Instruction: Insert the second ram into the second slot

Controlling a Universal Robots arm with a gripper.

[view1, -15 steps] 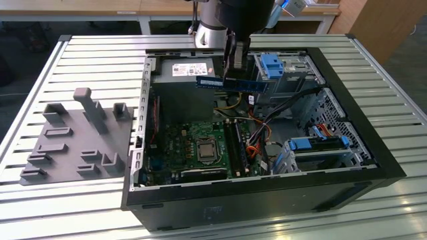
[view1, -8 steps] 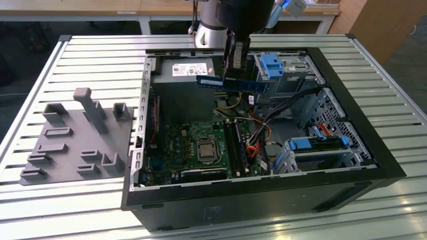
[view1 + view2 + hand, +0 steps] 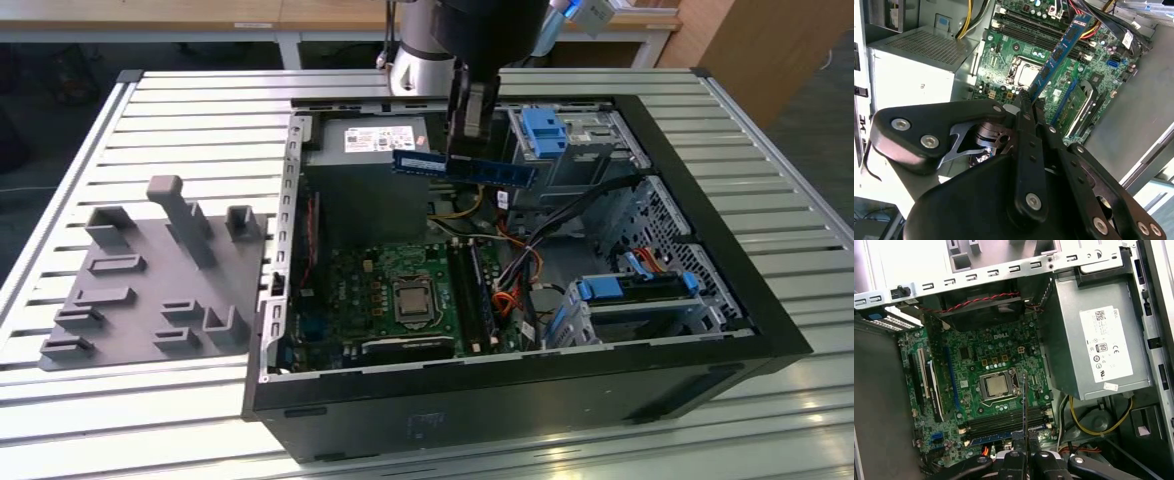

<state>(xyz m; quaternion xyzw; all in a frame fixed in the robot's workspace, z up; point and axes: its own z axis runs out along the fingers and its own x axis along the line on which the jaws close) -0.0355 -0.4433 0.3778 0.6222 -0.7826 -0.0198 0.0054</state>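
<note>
The jaws were clamped on the second ram (image 3: 465, 167), which hung in the air above the motherboard (image 3: 360, 290) inside the open computer case (image 3: 534, 400), well apart from the motherboard's memory slots (image 3: 1004, 421).

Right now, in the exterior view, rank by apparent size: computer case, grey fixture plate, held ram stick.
1. computer case
2. grey fixture plate
3. second ram, clamped in the gripper above the case, clearly smallest

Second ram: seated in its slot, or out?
Out. The claw grips the second ram near its middle, and in the exterior view it hangs in the air above the motherboard.
</note>
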